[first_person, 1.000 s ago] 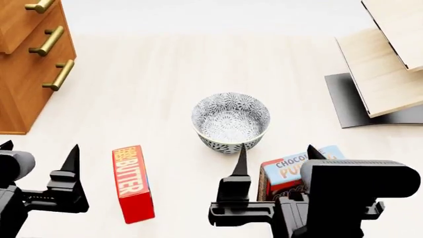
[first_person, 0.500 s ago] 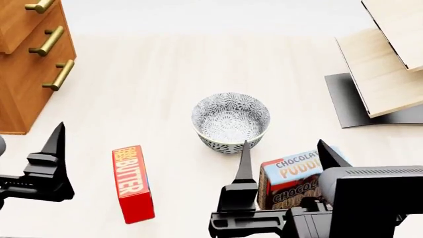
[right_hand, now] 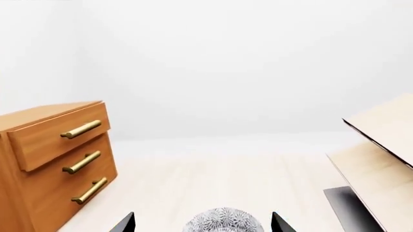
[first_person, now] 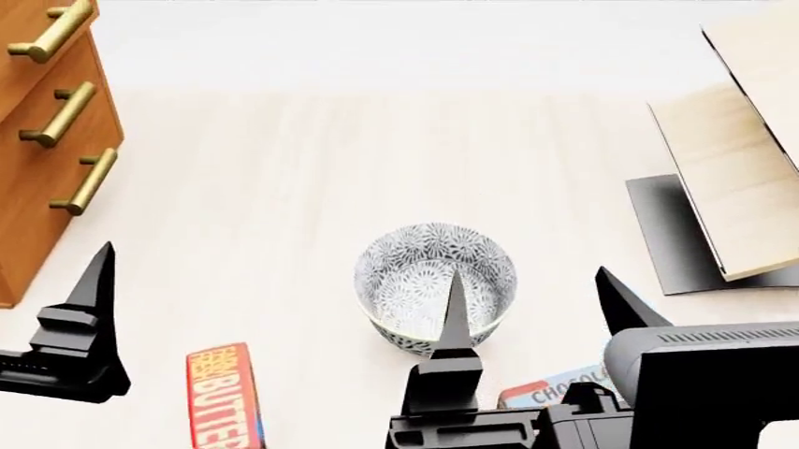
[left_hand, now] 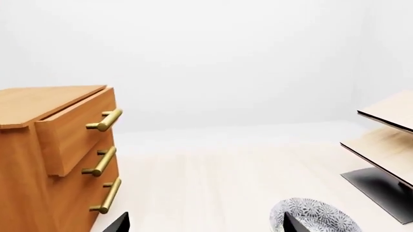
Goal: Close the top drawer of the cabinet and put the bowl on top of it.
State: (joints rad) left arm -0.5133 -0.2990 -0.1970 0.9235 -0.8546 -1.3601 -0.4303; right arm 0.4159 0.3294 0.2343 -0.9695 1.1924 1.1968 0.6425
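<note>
The bowl (first_person: 406, 267), white with a fine grey-blue floral pattern, stands upright on the pale floor. My right gripper (first_person: 537, 301) is open just on its near side, and one finger overlaps the rim in the head view. In the right wrist view the bowl (right_hand: 223, 222) lies between the open fingertips. The reddish-brown cabinet (first_person: 32, 201) stands at the far left. Its top drawer (left_hand: 67, 140) sticks out past the drawer fronts below. My left gripper (left_hand: 206, 225) is open and holds nothing, with one of its fingers (first_person: 90, 313) showing near the cabinet's front corner.
A red butter box (first_person: 223, 398) lies on the floor between my arms. A chocolate pudding box (first_person: 556, 393) is partly hidden behind my right gripper. A pale wooden rack (first_person: 736, 178) on a black base (first_person: 675, 238) stands at the right.
The head view has shifted, so the bowl and boxes sit lower in it and the cabinet further left. My right gripper's finger now overlaps the bowl. The left gripper moved left.
</note>
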